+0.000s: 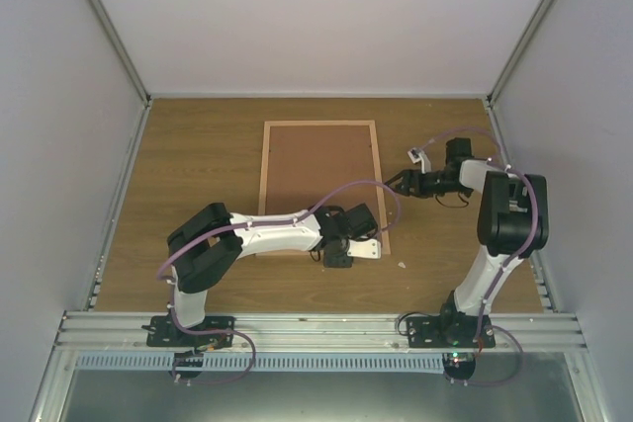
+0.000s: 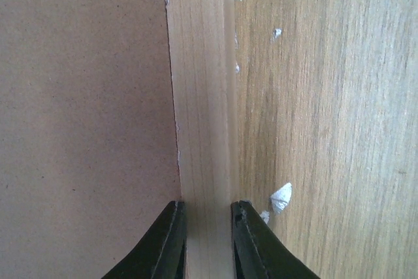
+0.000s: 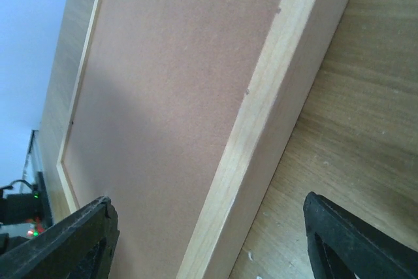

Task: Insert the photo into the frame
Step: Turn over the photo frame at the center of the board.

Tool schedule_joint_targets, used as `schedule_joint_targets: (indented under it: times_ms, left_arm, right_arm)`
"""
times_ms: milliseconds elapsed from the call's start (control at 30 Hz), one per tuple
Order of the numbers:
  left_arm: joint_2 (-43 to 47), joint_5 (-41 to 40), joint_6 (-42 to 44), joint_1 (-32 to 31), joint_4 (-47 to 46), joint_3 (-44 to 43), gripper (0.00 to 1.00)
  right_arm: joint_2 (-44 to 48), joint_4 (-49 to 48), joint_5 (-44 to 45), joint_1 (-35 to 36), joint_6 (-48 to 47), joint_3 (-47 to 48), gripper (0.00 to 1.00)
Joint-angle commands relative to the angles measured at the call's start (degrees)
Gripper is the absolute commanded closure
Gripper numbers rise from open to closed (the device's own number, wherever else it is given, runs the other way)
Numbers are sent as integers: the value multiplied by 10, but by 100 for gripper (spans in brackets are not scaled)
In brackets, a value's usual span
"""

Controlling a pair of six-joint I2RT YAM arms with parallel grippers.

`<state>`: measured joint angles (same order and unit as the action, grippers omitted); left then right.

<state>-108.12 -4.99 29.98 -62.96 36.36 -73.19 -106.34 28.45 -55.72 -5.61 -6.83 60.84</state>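
The frame [image 1: 318, 124] lies flat on the wooden table, and a plain brown backing board [image 1: 316, 180] fills it. No photo shows in any view. My left gripper [image 1: 341, 256] is at the frame's right rail near its near corner. In the left wrist view its two black fingers [image 2: 173, 240] press the light wood rail [image 2: 202, 96] from both sides, so the gripper [image 2: 208, 210] is shut on it. My right gripper [image 1: 394, 183] hovers over the same rail further back. In the right wrist view it [image 3: 208, 204] is wide open, astride the rail [image 3: 274, 129] without touching it.
Small white scraps [image 2: 281, 197] lie on the table just right of the rail, one of them [image 1: 402, 265] near the frame's corner. Grey walls close the table at left, back and right. A metal rail [image 1: 316, 328] with both arm bases runs along the near edge.
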Motion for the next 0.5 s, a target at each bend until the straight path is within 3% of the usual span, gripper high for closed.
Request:
schedule_joint_targets:
  times_ms: [0, 267, 467]
  left_arm:
    - [2, 19, -16, -1, 37, -28, 97]
    - [27, 12, -28, -2, 61, -73, 100]
    - [37, 14, -32, -2, 76, -96, 100]
  right_arm:
    - [-31, 5, -38, -6, 0, -4, 18]
    - [-60, 22, -63, -6, 8, -1, 5]
    - [-94, 27, -123, -6, 19, 2, 2]
